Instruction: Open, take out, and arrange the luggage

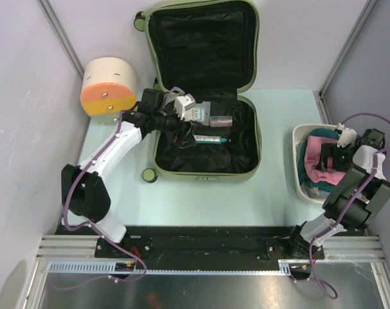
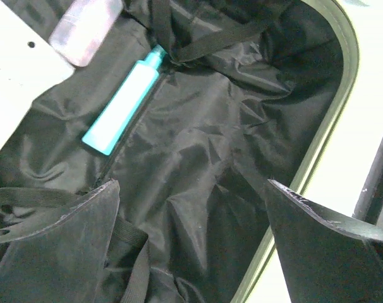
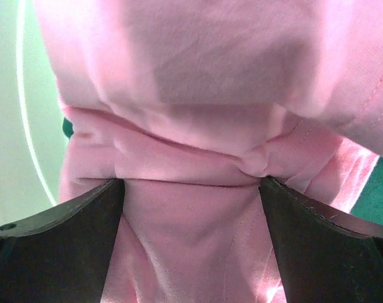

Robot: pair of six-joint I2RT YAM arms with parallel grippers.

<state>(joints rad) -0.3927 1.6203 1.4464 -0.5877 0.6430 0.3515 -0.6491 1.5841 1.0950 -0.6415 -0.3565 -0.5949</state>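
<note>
Luggage lies unzipped on mint table; left gripper and right gripper spread wide.

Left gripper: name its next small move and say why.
Probably shift the left gripper toward the teal tube and lower around it. The luggage lies open, the jaws stand open and empty above its black lining, and the tube lies loose there, off to one side of the fingers, not yet between them.
</note>
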